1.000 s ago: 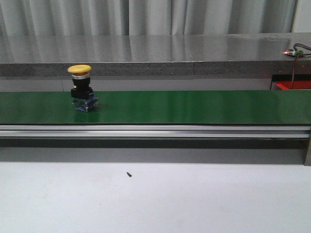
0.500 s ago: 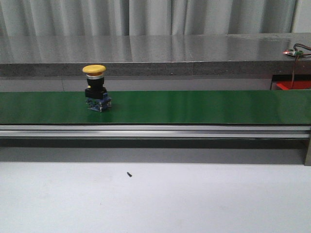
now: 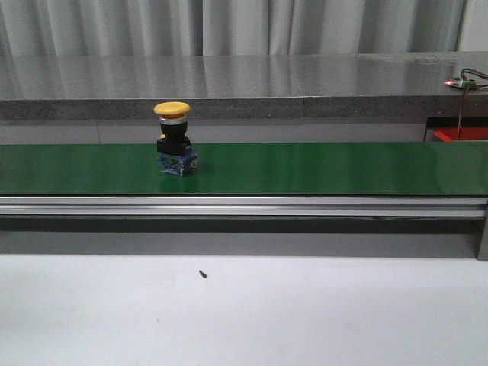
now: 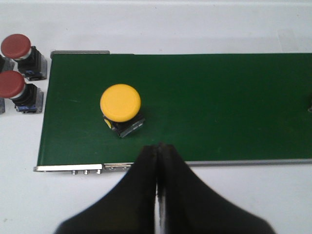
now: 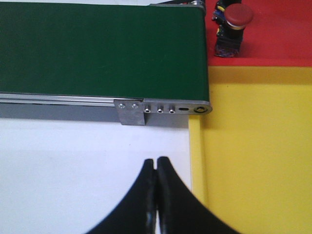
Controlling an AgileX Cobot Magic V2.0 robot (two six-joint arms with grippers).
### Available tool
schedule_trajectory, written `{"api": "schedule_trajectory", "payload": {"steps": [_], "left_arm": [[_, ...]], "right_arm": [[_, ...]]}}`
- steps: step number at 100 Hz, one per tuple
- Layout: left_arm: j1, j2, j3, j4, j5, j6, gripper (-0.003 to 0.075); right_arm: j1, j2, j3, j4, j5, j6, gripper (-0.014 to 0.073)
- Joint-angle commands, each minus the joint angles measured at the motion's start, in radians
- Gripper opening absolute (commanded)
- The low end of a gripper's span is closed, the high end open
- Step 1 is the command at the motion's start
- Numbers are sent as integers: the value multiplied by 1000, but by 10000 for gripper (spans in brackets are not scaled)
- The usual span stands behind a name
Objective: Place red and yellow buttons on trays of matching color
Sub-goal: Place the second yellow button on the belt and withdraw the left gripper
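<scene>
The yellow mushroom-head push button rides rightward along the green conveyor belt, now left of centre, heading toward the yellow plastic tray. The left pincer and right pincer hang closed and empty, so pickup of the yellow button from the belt is not yet started.

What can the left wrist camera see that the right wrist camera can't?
Only the left wrist view shows the yellow button standing on the belt, two red buttons lying off the belt's end, and the left gripper with its fingers closed together.

Only the right wrist view shows the red tray with a red button on it, the yellow tray with no button visible on it, and the right gripper, also closed.

Both show the green conveyor belt and the white table.
</scene>
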Motion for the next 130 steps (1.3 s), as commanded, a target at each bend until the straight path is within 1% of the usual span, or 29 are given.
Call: {"api": "schedule_trajectory", "payload": {"steps": [1, 26, 44, 73, 130], "left_arm": [[-29, -78, 20, -20, -55, 4, -20], [-80, -221, 158, -23, -87, 4, -20], [-111, -341, 269, -23, -179, 4, -20], [-111, -427, 375, -23, -176, 4, -20], [-111, -430, 385, -23, -178, 4, -20]], "right_arm": [[1, -2, -24, -7, -61, -2, -66], [1, -2, -24, -7, -61, -2, -66], [1, -2, -24, -7, -61, -2, -66], [1, -2, -24, -7, -61, -2, -66], [1, -2, -24, -7, -61, -2, -66]]}}
